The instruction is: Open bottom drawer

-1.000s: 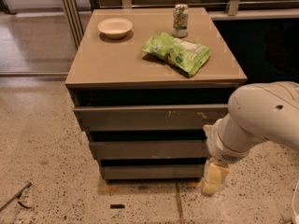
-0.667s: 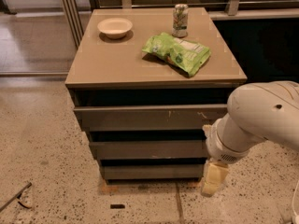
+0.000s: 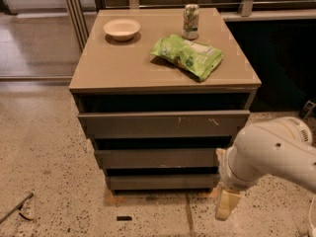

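The bottom drawer (image 3: 160,181) is the lowest, narrowest grey-brown front of the tan-topped cabinet (image 3: 123,68). It sits a little above the floor. Above it are the middle front (image 3: 158,158) and the widest top front (image 3: 163,124), which has pale scratch marks. All three fronts step out slightly from the cabinet body. My gripper (image 3: 224,205) hangs from the white arm (image 3: 276,154) at the lower right. It is just right of the bottom drawer's right end and slightly below it, close to the floor and not touching the front.
On the cabinet top stand a white bowl (image 3: 122,28), a drink can (image 3: 190,21) and a green snack bag (image 3: 187,56). The floor is speckled terrazzo, with a small dark item (image 3: 124,218) in front and a metal frame (image 3: 74,14) at the left rear.
My arm and gripper have dropped lower beside the cabinet's right lower corner. The drawers and the things on top have not moved.
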Motion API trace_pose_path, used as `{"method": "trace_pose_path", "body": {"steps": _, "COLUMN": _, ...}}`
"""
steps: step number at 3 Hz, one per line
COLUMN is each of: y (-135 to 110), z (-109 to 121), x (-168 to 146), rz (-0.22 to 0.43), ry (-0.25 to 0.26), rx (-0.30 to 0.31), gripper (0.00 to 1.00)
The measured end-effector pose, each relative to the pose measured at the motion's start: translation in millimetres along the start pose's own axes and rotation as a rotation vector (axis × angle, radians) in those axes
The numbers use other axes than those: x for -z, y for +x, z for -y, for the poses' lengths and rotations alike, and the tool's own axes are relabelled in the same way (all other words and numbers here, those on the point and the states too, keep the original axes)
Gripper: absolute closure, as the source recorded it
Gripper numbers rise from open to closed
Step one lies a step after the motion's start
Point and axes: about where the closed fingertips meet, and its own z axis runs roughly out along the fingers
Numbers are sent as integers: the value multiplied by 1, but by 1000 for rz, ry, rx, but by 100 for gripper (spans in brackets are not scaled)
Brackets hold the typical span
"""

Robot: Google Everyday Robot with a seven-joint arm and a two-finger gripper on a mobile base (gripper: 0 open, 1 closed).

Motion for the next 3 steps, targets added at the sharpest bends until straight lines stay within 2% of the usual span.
{"method": "trace_pose_path", "body": {"steps": 1, "y": 14, "z": -2, "x": -75, "rz": 29, "ry": -7, "rx": 24, "gripper": 0}}
{"method": "trace_pose_path", "body": {"steps": 2, "y": 18, "z": 11, "x": -148, "rz": 94, "ry": -15, "rx": 13, "gripper": 0}}
{"method": "trace_pose_path", "body": {"steps": 3, "y": 20, "z": -13, "x": -188, "rz": 117, "ry": -92, "rx": -12, "gripper": 0}}
